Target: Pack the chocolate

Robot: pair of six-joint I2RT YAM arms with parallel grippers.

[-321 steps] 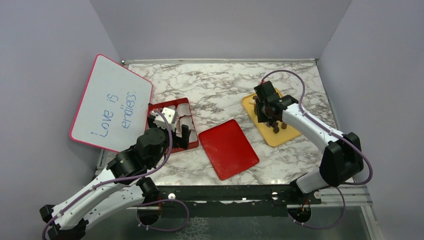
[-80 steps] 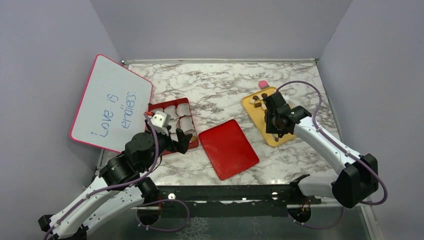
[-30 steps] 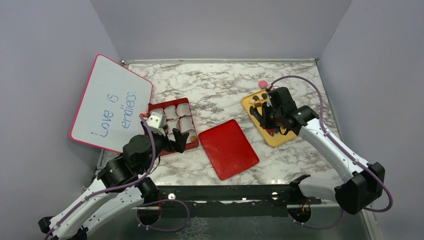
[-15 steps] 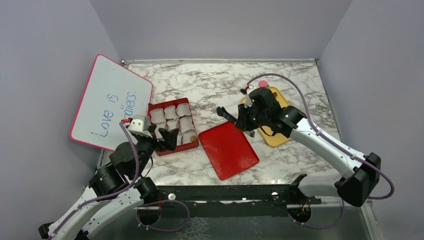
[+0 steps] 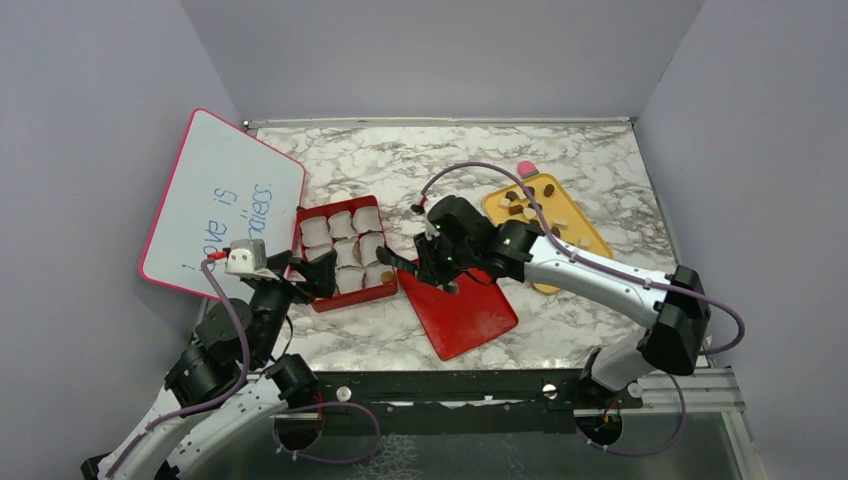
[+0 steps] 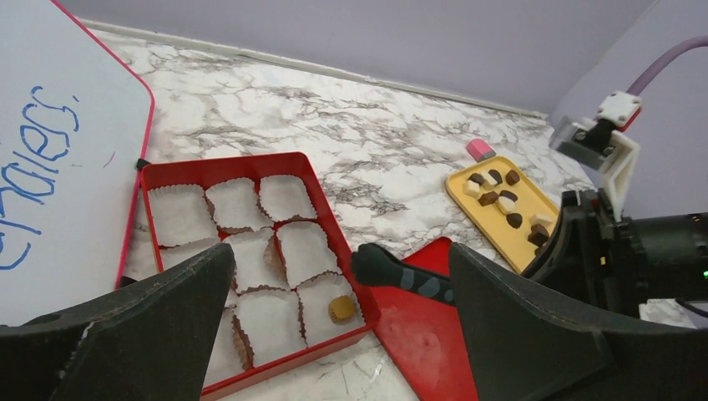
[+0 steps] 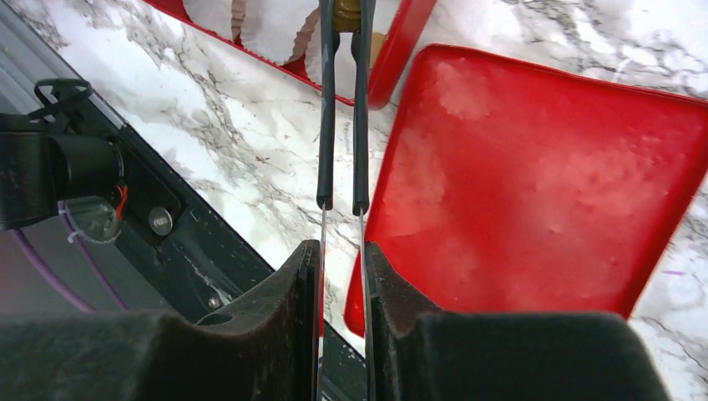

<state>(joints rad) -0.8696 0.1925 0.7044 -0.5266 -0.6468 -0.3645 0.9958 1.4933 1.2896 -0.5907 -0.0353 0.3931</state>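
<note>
My right gripper [image 5: 438, 262] [image 7: 342, 259] is shut on thin black-tipped tongs [image 5: 395, 265] [image 7: 326, 125] [image 6: 401, 271]. A small brown chocolate [image 7: 346, 12] sits pinched between the tong tips, over the near right corner of the red box [image 5: 340, 300] [image 6: 250, 160]. That box holds white paper cups, and one tan chocolate [image 5: 385, 277] [image 6: 340, 309] lies in the corner cup. Several more chocolates [image 5: 520, 208] [image 6: 501, 200] lie on the yellow tray [image 5: 585, 235] [image 6: 455, 188]. My left gripper [image 5: 305, 280] [image 6: 342, 259] hangs open and holds nothing, just near-left of the box.
The red lid [image 5: 470, 310] [image 6: 417, 334] [image 7: 543, 167] lies flat between box and tray, under my right arm. A pink block [image 5: 526, 168] [image 6: 479, 149] sits behind the tray. A whiteboard [image 5: 220, 205] [image 6: 50, 167] leans at the left wall.
My right arm has swung left from the yellow tray, across the red lid, to the box with the tongs. The left arm has drawn back toward the near left, still open.
</note>
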